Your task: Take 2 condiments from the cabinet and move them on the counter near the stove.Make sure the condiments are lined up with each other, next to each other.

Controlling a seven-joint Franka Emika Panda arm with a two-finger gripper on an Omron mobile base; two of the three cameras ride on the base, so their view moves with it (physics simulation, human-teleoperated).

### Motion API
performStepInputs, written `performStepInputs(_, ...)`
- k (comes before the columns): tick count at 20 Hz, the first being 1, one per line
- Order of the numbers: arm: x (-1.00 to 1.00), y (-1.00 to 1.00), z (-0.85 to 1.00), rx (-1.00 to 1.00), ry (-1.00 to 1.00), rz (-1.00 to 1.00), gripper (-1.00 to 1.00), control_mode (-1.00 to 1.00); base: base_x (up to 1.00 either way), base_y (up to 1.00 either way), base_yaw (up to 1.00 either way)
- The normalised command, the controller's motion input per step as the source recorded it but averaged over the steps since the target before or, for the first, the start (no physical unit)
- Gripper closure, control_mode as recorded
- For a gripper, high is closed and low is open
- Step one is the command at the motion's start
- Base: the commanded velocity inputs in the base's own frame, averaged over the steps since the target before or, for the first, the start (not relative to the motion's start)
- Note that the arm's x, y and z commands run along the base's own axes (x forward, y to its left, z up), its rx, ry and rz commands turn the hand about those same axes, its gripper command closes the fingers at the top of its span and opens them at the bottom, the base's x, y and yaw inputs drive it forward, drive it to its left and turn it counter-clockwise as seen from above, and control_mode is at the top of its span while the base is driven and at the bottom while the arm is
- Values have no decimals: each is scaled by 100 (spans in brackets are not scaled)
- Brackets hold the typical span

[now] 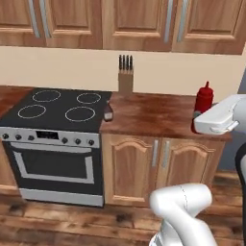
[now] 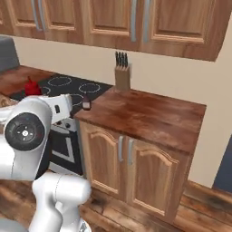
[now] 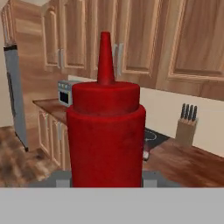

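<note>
The claw was pinching the red squeeze bottle upright, with its nozzle pointing up, held in the air in front of the counter. The dark sauce bottle stood on the counter's left edge, just beside the stove, with the knife block farther back against the wall

Red squeeze bottle upright w/ pointed nozzle, in air in front of table. Dark brown sauce bottle upright at table's left edge, beside stove.
</note>
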Motion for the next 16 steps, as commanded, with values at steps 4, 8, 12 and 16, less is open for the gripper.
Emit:
performStepInputs(4, 0, 0, 0, 0, 0, 0, 100, 100, 98, 67, -41)
performStepInputs(8, 0, 0, 0, 0, 0, 0, 100, 100, 89, 62, -38)
performStepInputs(12, 0, 0, 0, 0, 0, 0, 100, 100, 21, 61, -37)
performStepInputs(16, 0, 0, 0, 0, 0, 0, 100, 100, -42, 62, -29)
